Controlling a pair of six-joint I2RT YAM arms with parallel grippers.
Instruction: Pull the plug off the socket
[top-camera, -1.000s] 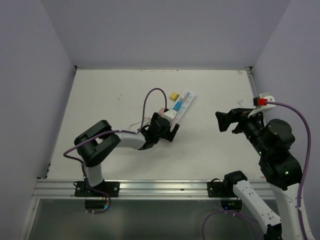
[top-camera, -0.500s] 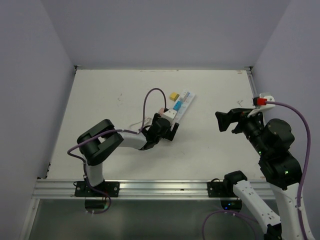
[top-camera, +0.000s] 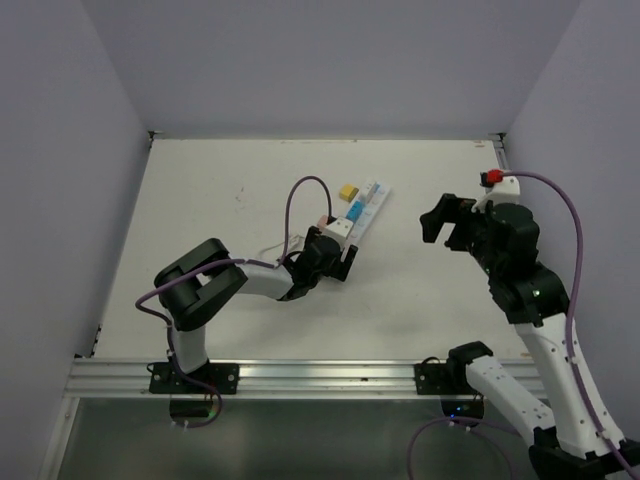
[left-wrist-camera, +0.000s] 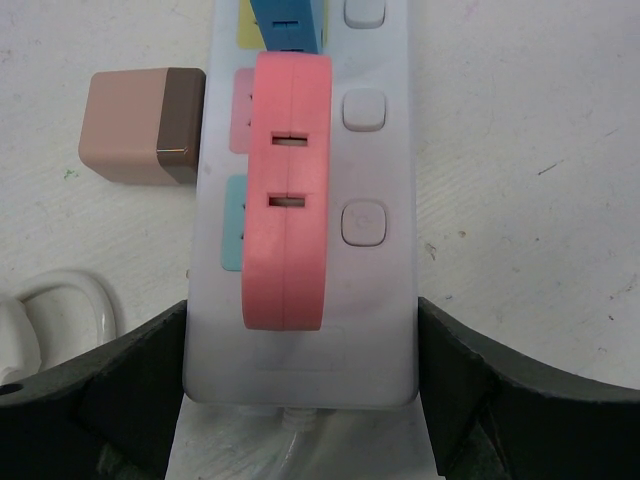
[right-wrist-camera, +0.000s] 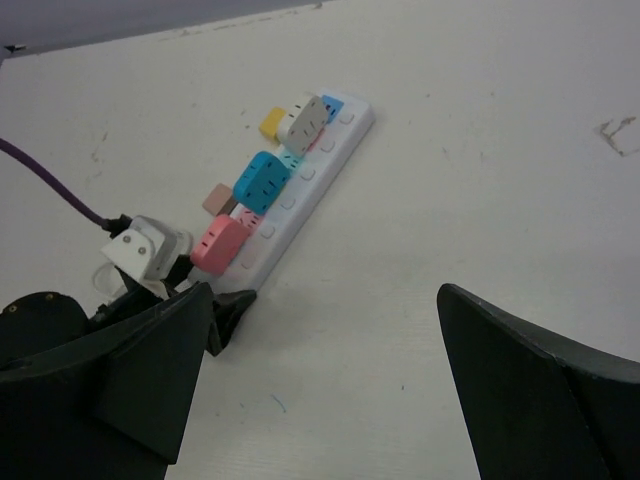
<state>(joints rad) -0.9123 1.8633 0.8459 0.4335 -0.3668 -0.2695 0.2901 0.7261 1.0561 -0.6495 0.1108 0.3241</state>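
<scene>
Black left gripper (left-wrist-camera: 300, 315) at mid-table, fingers pinching the two sides of the socket's (left-wrist-camera: 385, 290) near end. Along the socket, a pink plug (left-wrist-camera: 287, 200) nearest the fingers, then a blue plug (right-wrist-camera: 262, 178) and a grey plug (right-wrist-camera: 303, 124), with a tan cube (left-wrist-camera: 140, 125) just beside. Well apart to the right, right gripper (top-camera: 441, 228) above the table (top-camera: 200, 200), fingers spread wide

The power strip (left-wrist-camera: 385, 300) is smooth white plastic with a soft sheen. The pink plug (left-wrist-camera: 285, 200) on it is matt plastic, as is the blue plug (left-wrist-camera: 290, 25). The tan cube (left-wrist-camera: 130, 125) beside the strip looks satin (its brown end catches a small glint). The table (left-wrist-camera: 520, 150) is matt white, lightly scuffed and speckled. The left gripper (left-wrist-camera: 302, 310) has fingers (left-wrist-camera: 470, 390) of dull black plastic, and the near rail (top-camera: 300, 376) is bare metal
</scene>
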